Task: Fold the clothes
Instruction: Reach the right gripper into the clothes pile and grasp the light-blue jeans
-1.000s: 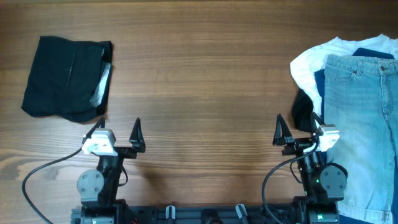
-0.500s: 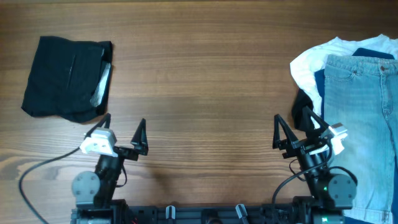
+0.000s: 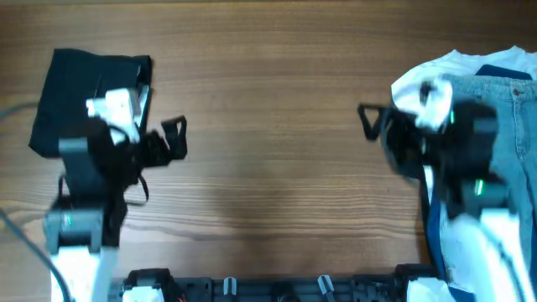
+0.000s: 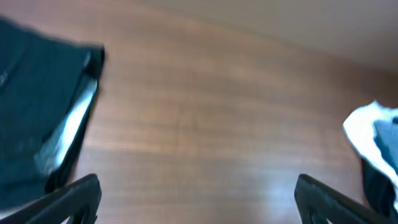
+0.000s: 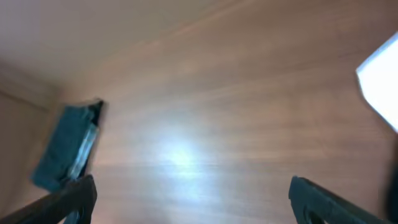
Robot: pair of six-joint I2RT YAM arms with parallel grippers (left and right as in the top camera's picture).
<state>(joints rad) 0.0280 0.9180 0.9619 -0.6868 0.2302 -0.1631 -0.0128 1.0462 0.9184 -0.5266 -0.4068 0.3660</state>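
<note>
Clearly both the left gripper (image 4: 198,186) and right gripper (image 5: 193,183) stand spread wide, empty. At the right edge of the table (image 3: 268,92) the shorts (image 3: 518,126) lie atop a white garment (image 3: 411,84); a careless pinch could snag both layers. The overhead and left wrist show the denim; the right wrist catches just a white corner

Brown wooden tabletop (image 3: 268,126) open thru centre; black folded garment (image 3: 67,84) blocks upper left, light-blue denim shorts (image 3: 522,126) + white cloth (image 3: 405,84) right edge.

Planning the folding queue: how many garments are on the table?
5: a black folded garment at left; at right, a white garment, a navy garment, a black garment and the denim shorts, piled together. The right arm may hide others.
</note>
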